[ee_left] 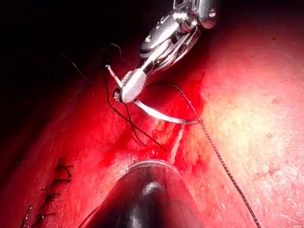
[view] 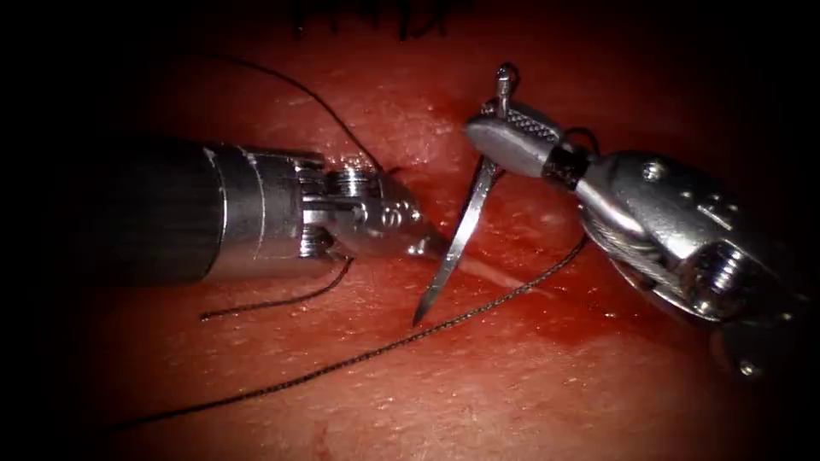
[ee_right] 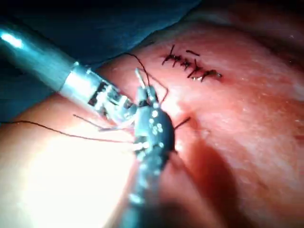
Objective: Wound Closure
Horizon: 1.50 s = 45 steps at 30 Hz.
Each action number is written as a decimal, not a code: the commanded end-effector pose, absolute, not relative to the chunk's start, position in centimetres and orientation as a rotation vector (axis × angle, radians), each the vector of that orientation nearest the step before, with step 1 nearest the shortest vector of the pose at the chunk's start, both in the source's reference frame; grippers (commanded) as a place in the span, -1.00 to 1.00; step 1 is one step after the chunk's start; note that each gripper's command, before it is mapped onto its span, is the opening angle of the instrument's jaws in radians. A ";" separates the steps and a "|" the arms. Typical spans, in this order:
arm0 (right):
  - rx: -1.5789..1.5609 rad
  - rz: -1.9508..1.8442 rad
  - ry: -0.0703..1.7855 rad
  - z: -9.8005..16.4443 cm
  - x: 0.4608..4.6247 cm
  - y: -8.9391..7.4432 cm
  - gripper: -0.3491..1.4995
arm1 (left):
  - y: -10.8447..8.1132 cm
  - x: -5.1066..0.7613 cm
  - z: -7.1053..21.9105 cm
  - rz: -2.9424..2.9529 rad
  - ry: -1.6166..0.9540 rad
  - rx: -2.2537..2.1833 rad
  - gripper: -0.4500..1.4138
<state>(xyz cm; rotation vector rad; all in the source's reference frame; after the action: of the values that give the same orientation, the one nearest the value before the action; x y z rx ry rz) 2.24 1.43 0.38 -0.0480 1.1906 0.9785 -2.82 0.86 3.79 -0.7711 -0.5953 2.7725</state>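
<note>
My right tool (view: pixel 506 137) comes in from the right, its jaws shut on the curved needle (view: pixel 465 230) close to the tail end. The needle hangs free above the tissue (view: pixel 478 393), tip down at the lower left. My left tool (view: pixel 431 245) lies low over the tissue with its jaws shut to a point just left of the needle's middle; I cannot tell if it grips anything. Dark thread (view: pixel 359 358) trails across the tissue from under the right tool to the lower left. The right tool (ee_left: pixel 130 85) and the needle (ee_left: pixel 156 113) also show in the left wrist view.
Finished dark stitches (view: pixel 376 21) sit in a separate row beyond the cut, and the stitches (ee_right: pixel 190 66) appear again in the right wrist view. A second thread (view: pixel 316 98) enters the tissue by the left tool's wrist, with a short loose end (view: pixel 273 303) below. Red fluid (view: pixel 581 329) pools under the right tool.
</note>
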 end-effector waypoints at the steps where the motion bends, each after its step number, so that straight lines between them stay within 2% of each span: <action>1: -0.068 0.965 1.180 0.5 2.28 1.4 -1.00 | 0.8 -2.89 3.9 2.773 -0.623 -0.752 -1.00; 4: -0.124 0.919 1.154 0.5 2.28 1.4 -1.00 | 0.7 -2.91 3.9 2.793 -0.693 -0.727 -1.00; 10: -0.250 0.799 1.098 0.7 2.28 1.4 -1.00 | 0.7 -2.85 3.7 2.800 -0.752 -0.716 -0.71; 26: -0.459 0.377 1.001 1.2 2.44 1.2 -1.00 | 0.6 -2.66 3.5 2.795 -0.802 -0.726 -0.66; 36: -0.501 0.290 0.968 1.2 2.47 1.1 -1.00 | 0.5 -2.66 3.4 2.794 -0.815 -0.727 -0.66; 45: -0.444 0.238 0.969 1.3 2.57 0.9 -1.00 | 0.6 -2.57 3.0 2.779 -0.675 -0.744 -0.57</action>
<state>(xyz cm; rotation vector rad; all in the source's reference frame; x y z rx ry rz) 2.51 0.92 1.26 -0.4465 0.9678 0.2371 -2.52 0.58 2.80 -0.7530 -0.6457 2.7684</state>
